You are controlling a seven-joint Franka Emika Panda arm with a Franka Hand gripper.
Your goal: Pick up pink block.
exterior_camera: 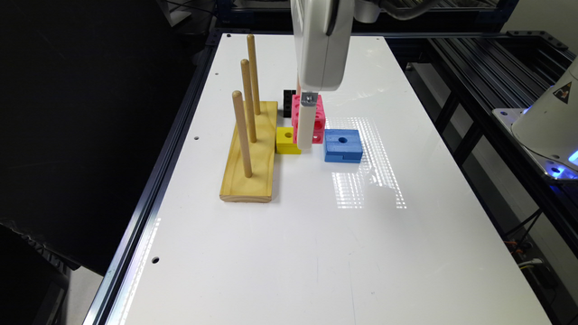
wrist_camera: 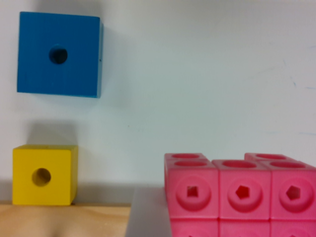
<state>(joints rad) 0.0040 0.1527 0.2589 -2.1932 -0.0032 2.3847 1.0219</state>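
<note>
In the exterior view, the pink block [exterior_camera: 318,118] is at the gripper, over the white table [exterior_camera: 280,253]. It is bright pink plastic made of small joined cubes, each visible face carrying a round hole. Taking this block as the landmark: a yellow block [exterior_camera: 287,140] with one hole on top appears just beside it on the exterior view's left, a blue block [exterior_camera: 343,145] with one hole appears just beside it on the exterior view's right and slightly lower in the picture, and a small black cube [exterior_camera: 289,103] shows behind it. Farther to the exterior view's left is a wooden base [exterior_camera: 253,158] with three upright pegs [exterior_camera: 242,133]. The white gripper [exterior_camera: 305,135] comes down from above right at the block, one finger [exterior_camera: 305,128] hanging in front of its near face.

In the wrist view, the pink block [wrist_camera: 242,192] shows close up: a row of cubes, two deep, with recessed round holes on top and sides. The yellow block [wrist_camera: 44,175] is on the table, against the wooden base [wrist_camera: 64,221]; the blue block [wrist_camera: 59,54] lies farther off. A grey shape beside the pink block is blurred, and I cannot tell whether the gripper is spread or closed on the block.
</note>
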